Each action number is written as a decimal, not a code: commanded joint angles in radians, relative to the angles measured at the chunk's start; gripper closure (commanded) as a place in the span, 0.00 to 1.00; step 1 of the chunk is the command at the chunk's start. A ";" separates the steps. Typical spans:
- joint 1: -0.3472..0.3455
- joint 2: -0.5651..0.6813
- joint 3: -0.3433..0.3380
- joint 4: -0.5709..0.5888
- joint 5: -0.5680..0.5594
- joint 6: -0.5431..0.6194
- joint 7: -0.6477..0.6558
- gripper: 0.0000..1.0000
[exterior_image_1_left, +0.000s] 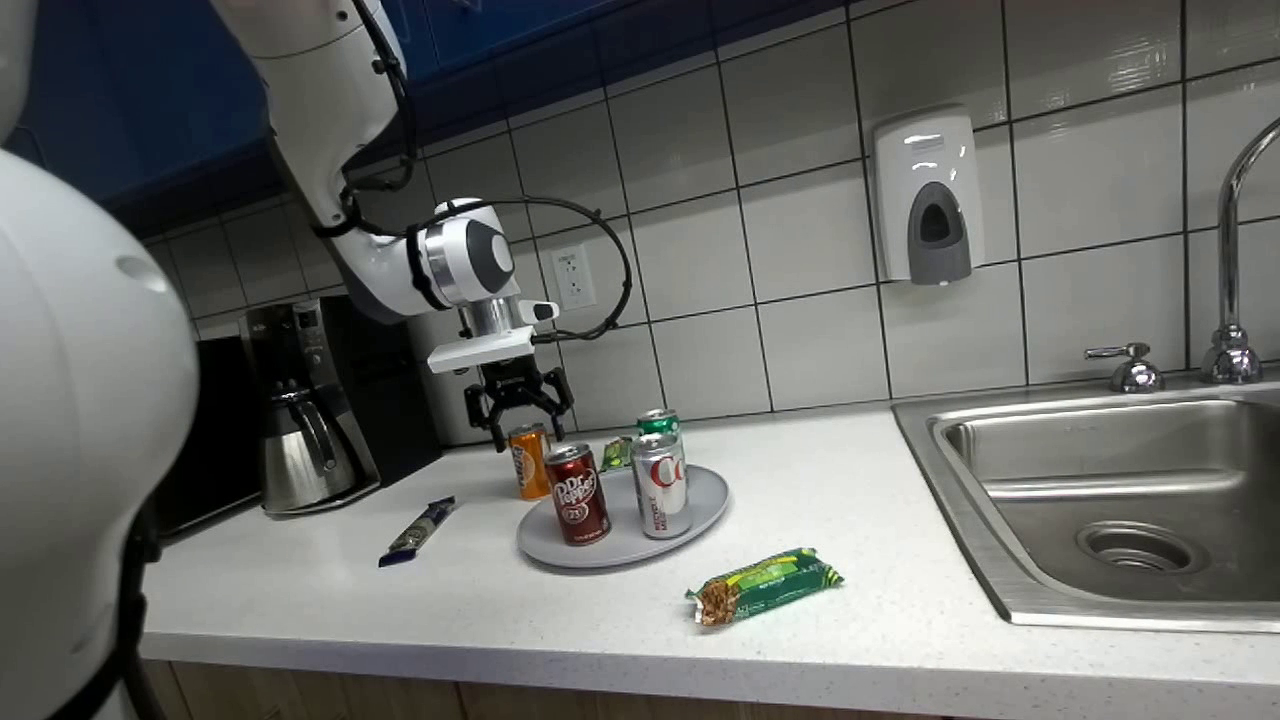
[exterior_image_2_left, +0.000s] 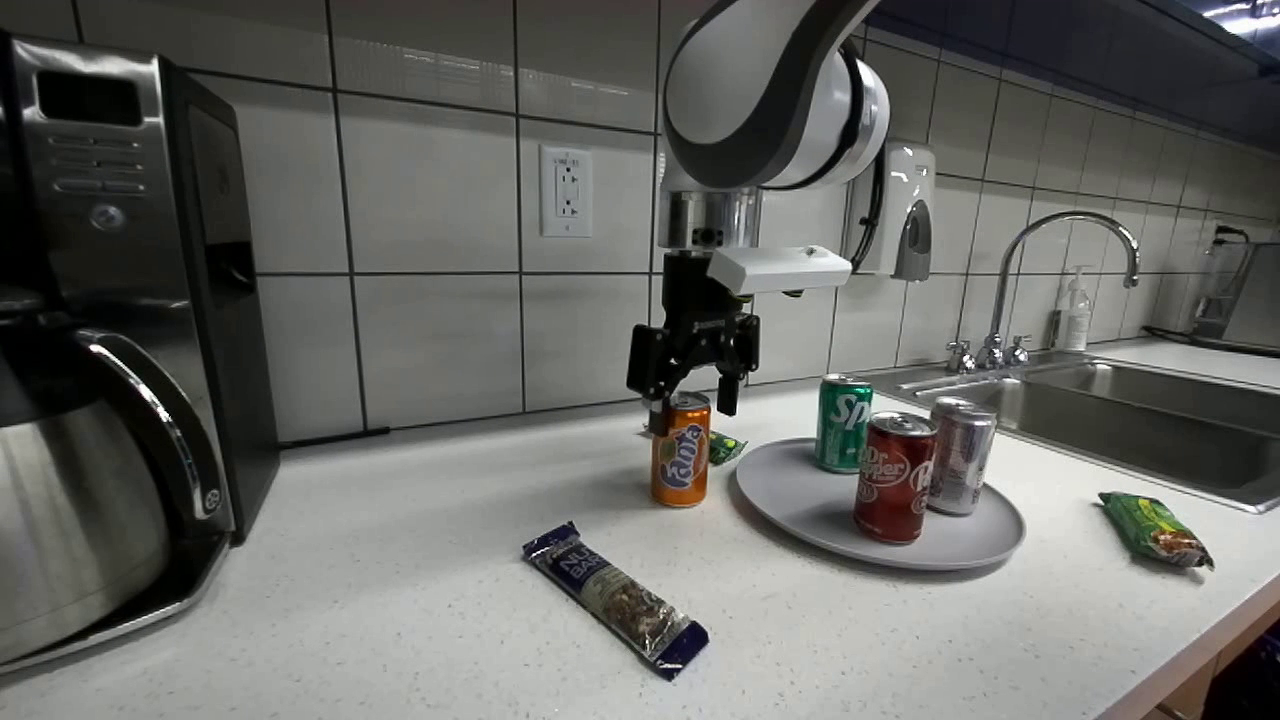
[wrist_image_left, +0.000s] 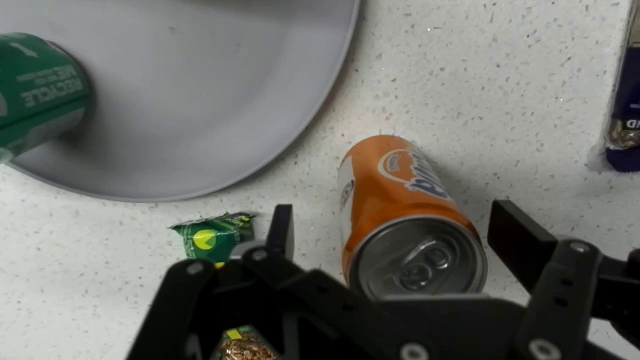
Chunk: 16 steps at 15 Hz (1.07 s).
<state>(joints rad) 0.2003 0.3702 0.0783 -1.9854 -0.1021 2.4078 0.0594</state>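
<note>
Orange metal can (wrist_image_left: 407, 205), spread black fingers (wrist_image_left: 520, 240), smooth round plate (wrist_image_left: 210, 100)

In both exterior views it goes coffee maker (exterior_image_2_left: 150, 310) left, sink (exterior_image_1_left: 957, 500) right, plate (exterior_image_2_left: 800, 500) between with Dr Pepper (exterior_image_2_left: 895, 480), Sprite (exterior_image_2_left: 843, 425) and Coke (exterior_image_1_left: 662, 487) on it. Fanta (exterior_image_2_left: 680, 465) sits on the bench (exterior_image_2_left: 420, 600) just beside the plate, hand (exterior_image_2_left: 692, 408) over it.
</note>
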 joint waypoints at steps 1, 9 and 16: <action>-0.006 -0.003 0.001 0.010 -0.017 -0.003 0.005 0.09; -0.004 0.002 0.003 0.021 -0.019 -0.003 0.002 0.62; 0.008 -0.019 -0.002 0.027 -0.038 0.024 0.027 0.62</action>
<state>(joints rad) 0.2006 0.3712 0.0787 -1.9698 -0.1074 2.4236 0.0590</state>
